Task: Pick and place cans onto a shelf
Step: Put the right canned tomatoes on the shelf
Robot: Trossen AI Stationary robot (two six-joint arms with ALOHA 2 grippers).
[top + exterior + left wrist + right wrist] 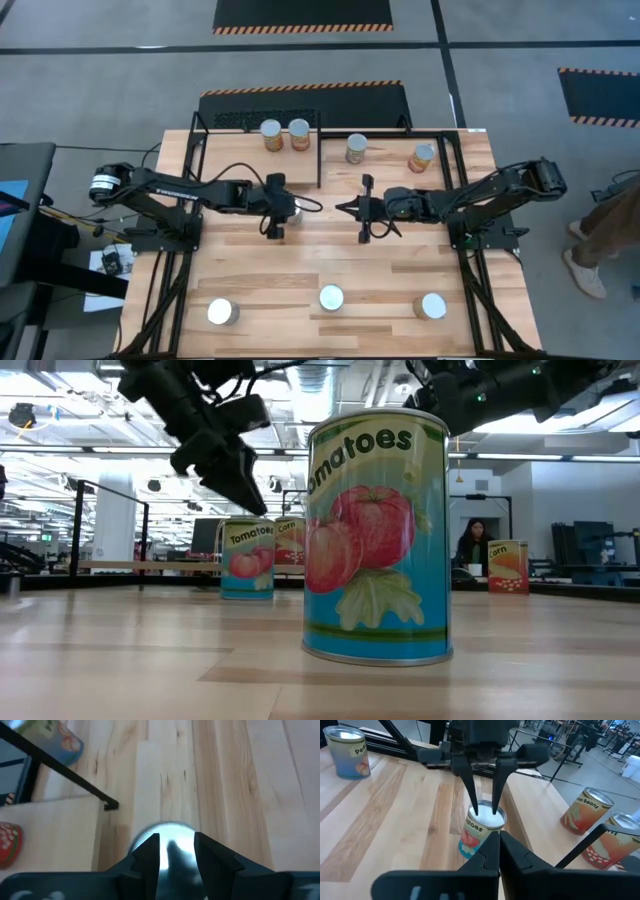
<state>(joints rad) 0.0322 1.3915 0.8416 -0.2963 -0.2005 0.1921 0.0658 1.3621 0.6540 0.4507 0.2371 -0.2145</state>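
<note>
left claw point(278, 212): fingers apart, pointing down | right claw point(364, 208): fingers together, mid-table

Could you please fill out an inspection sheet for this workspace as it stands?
Surface: plank table, wooden, bare between the cans.
Job's things: shelf holds two cans; two more stand on the table to the right of it; three cans stand along the near edge; one tomato can stands upright on the table just off the shelf.
Clutter: nothing seen.
Grippers: left gripper is right above the tomato can's top, fingers apart, not gripping it; right gripper faces it mid-table, shut and empty.
Cables: black cable loops along the left arm.
Surroundings: person stands by the table's right side; striped floor mat.
</note>
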